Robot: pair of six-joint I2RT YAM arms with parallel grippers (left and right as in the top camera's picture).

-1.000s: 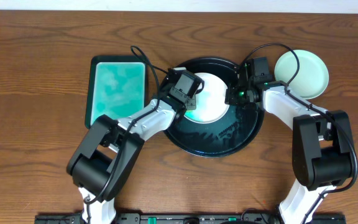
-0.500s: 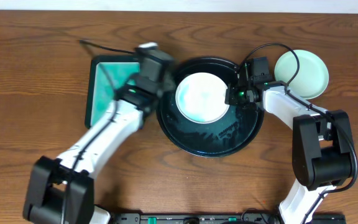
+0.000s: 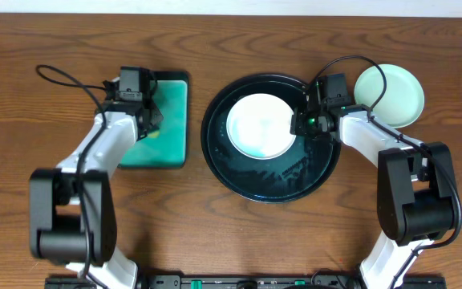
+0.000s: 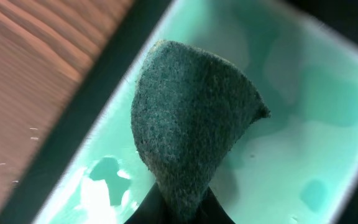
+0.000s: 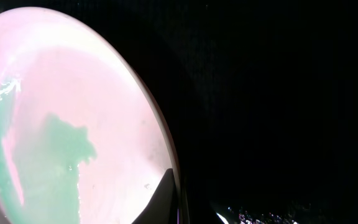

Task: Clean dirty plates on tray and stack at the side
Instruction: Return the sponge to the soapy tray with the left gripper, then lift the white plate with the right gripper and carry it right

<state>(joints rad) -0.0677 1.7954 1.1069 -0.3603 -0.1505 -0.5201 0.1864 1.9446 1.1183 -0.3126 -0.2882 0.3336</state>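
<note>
Upper left, our left gripper (image 3: 149, 122) clenches the sponge (image 4: 191, 124) over the green sponge tray (image 3: 172, 140); right of centre, our right gripper (image 3: 301, 123) pinches the rim of the white plate (image 3: 259, 124).

no text legible in any view, plates (image 3: 261, 126), tray (image 3: 271, 185), green sponge tray (image 3: 172, 140) and table (image 3: 22, 80) all plain, no readable labels, brands, numbers, signs
</note>
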